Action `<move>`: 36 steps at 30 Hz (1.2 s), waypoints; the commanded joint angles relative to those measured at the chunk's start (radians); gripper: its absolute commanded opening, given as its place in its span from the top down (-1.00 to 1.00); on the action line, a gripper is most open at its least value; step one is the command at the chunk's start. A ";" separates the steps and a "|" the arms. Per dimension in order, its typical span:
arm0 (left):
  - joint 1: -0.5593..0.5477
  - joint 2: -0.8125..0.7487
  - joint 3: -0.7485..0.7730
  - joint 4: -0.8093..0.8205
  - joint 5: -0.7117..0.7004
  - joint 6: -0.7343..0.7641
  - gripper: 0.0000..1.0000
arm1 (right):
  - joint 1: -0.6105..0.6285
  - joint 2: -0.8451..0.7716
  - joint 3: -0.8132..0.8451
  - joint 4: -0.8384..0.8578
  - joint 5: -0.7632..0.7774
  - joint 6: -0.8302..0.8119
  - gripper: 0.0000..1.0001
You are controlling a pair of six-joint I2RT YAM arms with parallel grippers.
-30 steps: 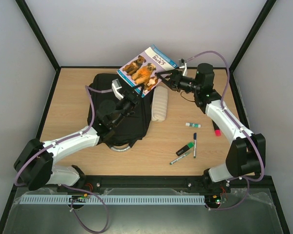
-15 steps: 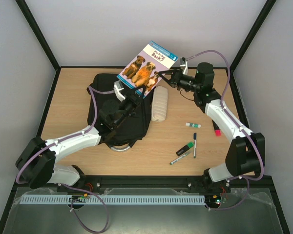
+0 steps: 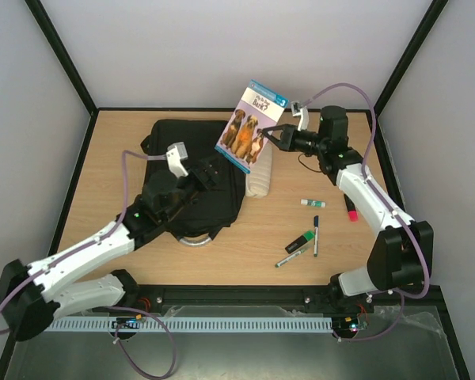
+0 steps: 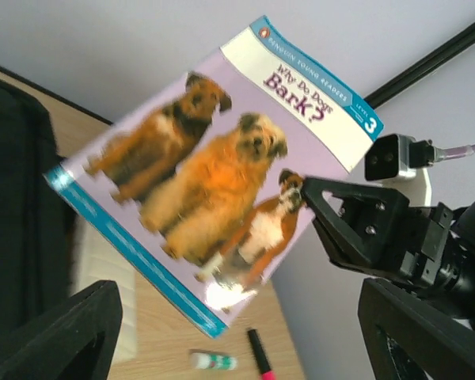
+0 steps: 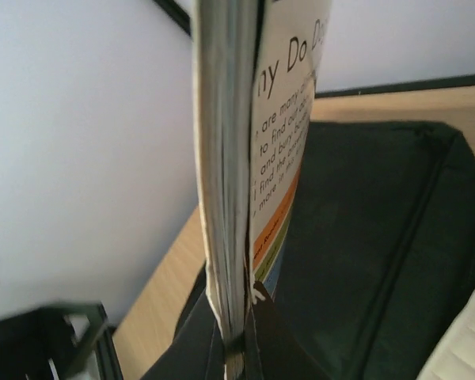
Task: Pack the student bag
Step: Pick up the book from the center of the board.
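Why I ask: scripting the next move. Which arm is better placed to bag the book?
Right: right end effector grips the book by the student bag; left end effector is open, empty.

student bag (image 3: 191, 136) | you see it black, soft, lying flat | tabletop (image 3: 285, 218), 10 o'clock of centre | grey loop handle (image 3: 194, 242) pointing to 6 o'clock

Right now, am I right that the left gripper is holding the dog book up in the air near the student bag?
Not quite: the right gripper is holding the dog book up in the air near the student bag. The left gripper is open and apart from it, as the top external view shows.
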 commanded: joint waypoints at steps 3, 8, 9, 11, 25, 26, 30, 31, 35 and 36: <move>0.028 -0.218 -0.083 -0.284 -0.051 0.246 -0.72 | 0.016 -0.095 -0.032 -0.239 -0.231 -0.343 0.98; 0.054 -0.363 -0.164 -0.306 0.054 0.327 -0.85 | 0.074 -0.104 0.001 -0.549 -0.413 -0.624 0.98; 0.057 -0.374 -0.174 -0.305 0.087 0.341 -0.87 | 0.085 -0.110 -0.002 -0.595 -0.436 -0.661 0.99; 0.060 -0.373 -0.176 -0.320 0.143 0.363 -0.89 | 0.108 -0.120 -0.010 -0.666 -0.459 -0.714 0.98; 0.083 -0.347 -0.259 -0.169 0.562 0.322 -0.85 | 0.156 -0.167 -0.063 -0.742 -0.535 -0.809 0.99; 0.083 -0.341 -0.264 -0.153 0.580 0.318 -0.80 | 0.156 -0.167 -0.062 -0.742 -0.538 -0.808 0.98; 0.087 -0.347 -0.263 -0.140 0.608 0.318 -0.42 | 0.156 -0.151 -0.060 -0.729 -0.512 -0.792 0.98; 0.089 -0.358 -0.268 -0.134 0.610 0.316 -0.31 | 0.156 -0.146 -0.061 -0.715 -0.502 -0.778 0.99; 0.093 -0.405 -0.282 -0.138 0.565 0.311 0.18 | 0.156 -0.124 -0.067 -0.661 -0.466 -0.711 0.98; 0.094 -0.414 -0.287 -0.137 0.557 0.309 0.29 | 0.156 -0.117 -0.068 -0.651 -0.458 -0.697 0.99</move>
